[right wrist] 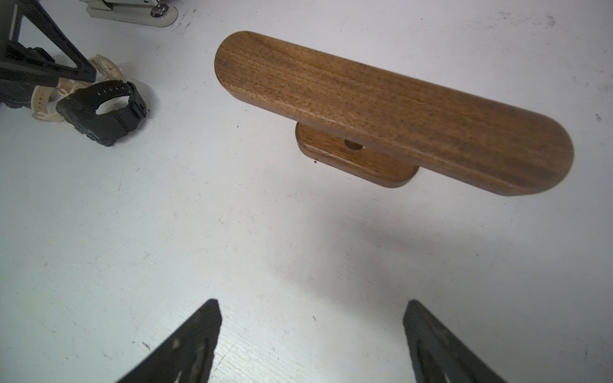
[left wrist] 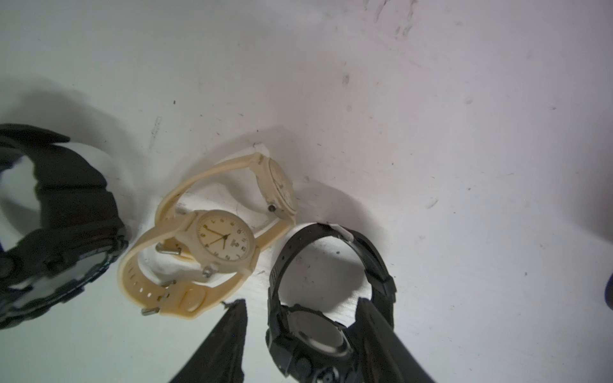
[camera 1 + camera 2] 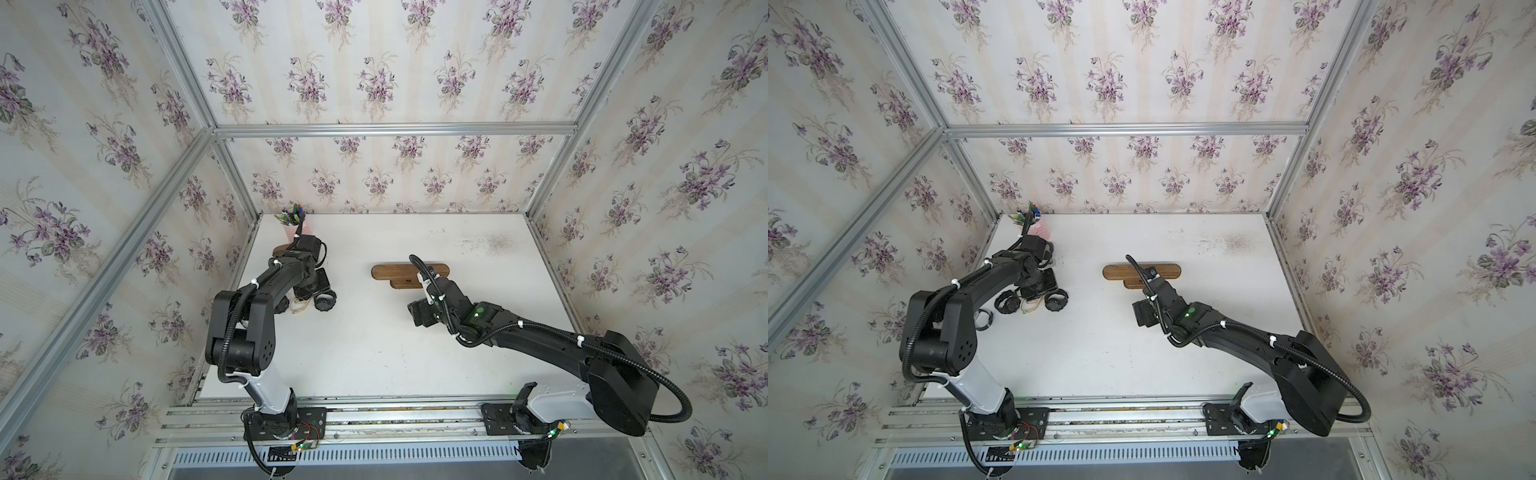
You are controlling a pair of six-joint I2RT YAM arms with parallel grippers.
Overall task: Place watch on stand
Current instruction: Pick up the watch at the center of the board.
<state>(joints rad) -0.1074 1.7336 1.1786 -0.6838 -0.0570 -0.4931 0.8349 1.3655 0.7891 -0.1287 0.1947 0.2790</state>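
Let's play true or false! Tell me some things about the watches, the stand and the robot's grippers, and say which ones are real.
The stand has no watch on it. True.
The right gripper holds a watch. False: it is open and empty.
The left gripper is over the stand. False: its fingers sit either side of a black watch.
Two cream watches lie beside that black watch. True.

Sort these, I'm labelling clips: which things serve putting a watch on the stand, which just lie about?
Job: black chunky watch straddled by the left gripper; brown wooden bar stand.
Lying about: two cream plastic watches; second black watch; beige-based stapler; pink pen cup.
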